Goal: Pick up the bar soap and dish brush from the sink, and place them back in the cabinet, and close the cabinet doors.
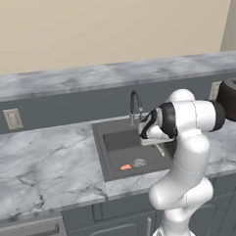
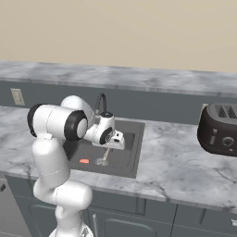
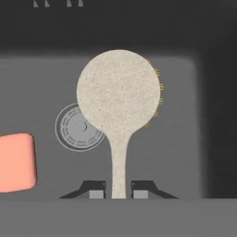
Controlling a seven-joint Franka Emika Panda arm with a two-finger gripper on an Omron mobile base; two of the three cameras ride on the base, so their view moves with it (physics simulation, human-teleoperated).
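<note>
gripper [image 3: 118,190] clamped on dish brush [image 3: 118,99] handle end (light, stiff, head-heavy; may pivot); grip nearer head is safer

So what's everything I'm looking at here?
brush: 1, cream, handle held between the fingers, over the sink
soap: 1, coral, on the sink floor beside the drain
drain: 1, metal, sink floor
sink: 1, dark grey, set in the counter
faucet: 1, dark, behind the sink
counter: 1, grey marble
toaster: 1, dark, on the counter to the right
outlets: 2, pale, back wall
arm: 1, white
fingers: 2, dark, shut on the brush handle
</note>
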